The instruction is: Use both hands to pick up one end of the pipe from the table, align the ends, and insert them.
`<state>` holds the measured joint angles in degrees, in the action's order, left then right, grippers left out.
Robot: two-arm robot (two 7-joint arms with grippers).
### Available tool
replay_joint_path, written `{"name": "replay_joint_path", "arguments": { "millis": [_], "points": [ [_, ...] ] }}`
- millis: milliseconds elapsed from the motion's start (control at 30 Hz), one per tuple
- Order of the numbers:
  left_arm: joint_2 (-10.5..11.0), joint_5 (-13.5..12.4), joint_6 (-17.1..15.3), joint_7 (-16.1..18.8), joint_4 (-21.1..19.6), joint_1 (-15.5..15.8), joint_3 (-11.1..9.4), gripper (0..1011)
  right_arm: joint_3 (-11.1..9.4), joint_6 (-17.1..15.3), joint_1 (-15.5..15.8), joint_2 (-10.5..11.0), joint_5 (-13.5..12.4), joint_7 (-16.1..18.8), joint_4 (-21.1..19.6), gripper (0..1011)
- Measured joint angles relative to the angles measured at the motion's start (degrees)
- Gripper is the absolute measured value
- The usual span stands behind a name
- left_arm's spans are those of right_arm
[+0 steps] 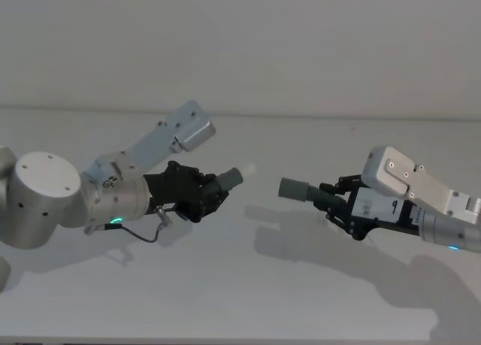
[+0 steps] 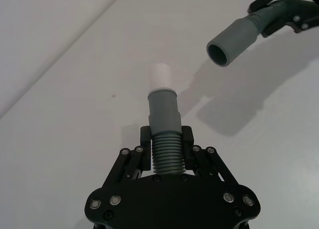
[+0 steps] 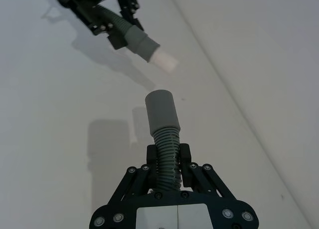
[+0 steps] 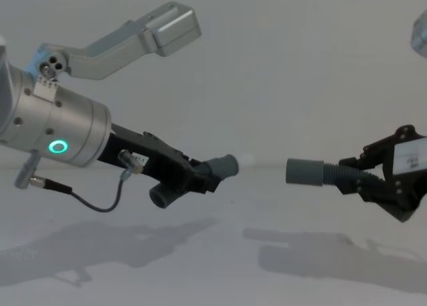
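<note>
Both pieces of the pipe are held in the air above the table [image 1: 240, 292]. My left gripper [image 1: 203, 192] is shut on the ribbed part of one grey piece [image 2: 164, 114], whose pale narrower tip [image 2: 159, 76] points toward the right. My right gripper [image 1: 332, 197] is shut on the ribbed part of the other piece [image 3: 162, 112], whose open collar mouth [image 2: 219, 54] faces left. The two ends face each other with a short gap between them, the pale tip [image 1: 249, 168] slightly higher than the collar [image 1: 293, 189]. The chest view shows the left piece [image 4: 223, 166] tilted up to the right and the right piece's collar roughly level.
The table [image 4: 220, 266] below carries only the arms' shadows. A plain pale wall [image 1: 240, 44] stands behind it. My left arm's silver body with its green light ring [image 4: 59, 147] reaches in from the left.
</note>
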<state>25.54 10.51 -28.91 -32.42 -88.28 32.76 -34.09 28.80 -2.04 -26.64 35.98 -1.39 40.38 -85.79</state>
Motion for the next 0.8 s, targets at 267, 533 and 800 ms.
{"name": "replay_joint_path", "arguments": {
  "millis": [267, 533, 800],
  "points": [
    [2.7, -0.05, 2.78, -4.98, 0.52, 1.64, -1.88, 341, 1.34, 3.71, -1.05, 1.72, -0.28, 3.56, 0.55, 264],
    [4.19, 0.0, 4.91, -8.18, 1.18, 2.82, -3.22, 341, 2.11, 5.83, -1.79, 2.52, -1.03, 5.61, 1.05, 264],
    [5.29, 0.24, 6.46, -10.59, 1.72, 3.79, -4.39, 341, 2.77, 6.89, -2.61, 2.88, -1.72, 7.06, 1.58, 264]
  ]
}}
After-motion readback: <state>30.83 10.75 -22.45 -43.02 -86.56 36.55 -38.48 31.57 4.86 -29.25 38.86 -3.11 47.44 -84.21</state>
